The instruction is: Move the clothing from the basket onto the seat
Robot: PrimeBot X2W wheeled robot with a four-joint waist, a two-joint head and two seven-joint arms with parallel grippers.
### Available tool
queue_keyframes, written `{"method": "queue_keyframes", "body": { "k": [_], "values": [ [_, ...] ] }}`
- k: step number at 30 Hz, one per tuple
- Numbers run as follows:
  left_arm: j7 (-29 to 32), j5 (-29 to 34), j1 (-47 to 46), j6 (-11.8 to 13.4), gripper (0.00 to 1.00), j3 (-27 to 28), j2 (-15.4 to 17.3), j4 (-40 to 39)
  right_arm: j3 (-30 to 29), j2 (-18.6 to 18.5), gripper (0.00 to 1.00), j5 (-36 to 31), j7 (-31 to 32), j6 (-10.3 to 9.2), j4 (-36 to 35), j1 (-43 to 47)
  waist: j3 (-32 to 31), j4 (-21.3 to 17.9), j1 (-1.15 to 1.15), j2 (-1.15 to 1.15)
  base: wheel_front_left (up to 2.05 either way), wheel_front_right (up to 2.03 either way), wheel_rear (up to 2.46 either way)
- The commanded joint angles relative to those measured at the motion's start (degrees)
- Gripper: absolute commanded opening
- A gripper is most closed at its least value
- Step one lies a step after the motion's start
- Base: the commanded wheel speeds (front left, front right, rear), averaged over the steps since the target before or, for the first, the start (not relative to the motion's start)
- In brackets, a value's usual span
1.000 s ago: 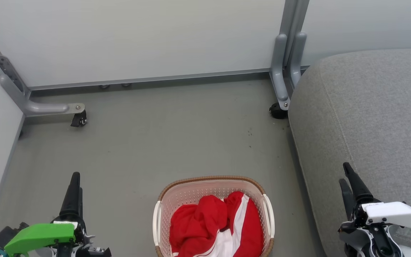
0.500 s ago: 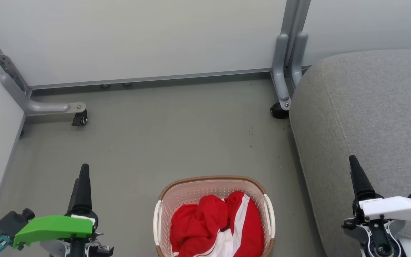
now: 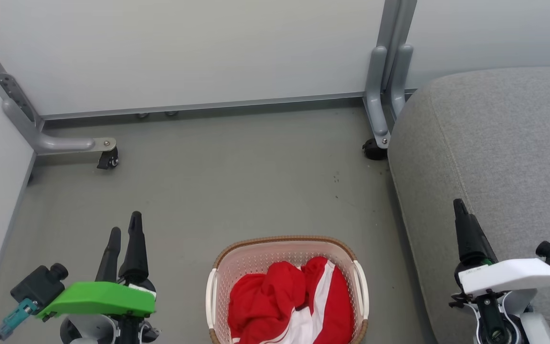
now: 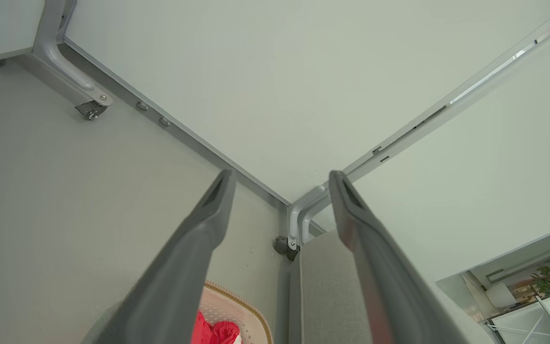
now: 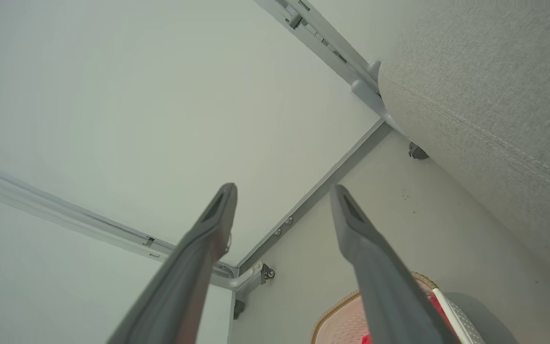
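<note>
Head view: one basket (image 3: 284,241) with one red clothing (image 3: 265,291) heap, one seat (image 3: 494,143), left tool (image 3: 125,222) and right tool (image 3: 460,208) spread.

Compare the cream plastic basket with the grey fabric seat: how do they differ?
The cream perforated plastic basket is much smaller than the light grey upholstered seat. The basket holds the bright red clothing; the seat's visible part carries none. The basket wall is holed, the seat cloth closed. Both have rounded corners.
</note>
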Motion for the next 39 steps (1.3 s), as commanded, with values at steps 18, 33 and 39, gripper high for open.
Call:
{"method": "queue_keyframes", "body": {
  "k": [18, 33, 39],
  "values": [
    [-3.68, 16.77, 0.28, 4.97, 1.0, -4.06, 0.82, -4.89, 5.18, -0.39, 1.0, -19.06, -3.72, 0.03, -4.64, 1.39, 0.21, 0.32, 0.0, 0.0, 0.0, 0.0, 0.0],
    [-6.0, 26.36, 0.52, 7.14, 1.0, -8.23, 1.78, -6.08, 6.94, -0.71, 1.0, -28.9, -6.03, 0.04, -5.19, 1.58, 0.23, 0.37, 0.0, 0.0, 0.0, 0.0, 0.0],
    [-6.86, 29.64, 0.56, 7.66, 1.0, -9.5, 1.95, -6.46, 7.29, -0.67, 1.0, -32.49, -6.89, 0.04, -5.75, 1.84, 0.26, 0.4, 0.0, 0.0, 0.0, 0.0, 0.0]
  ]
}}
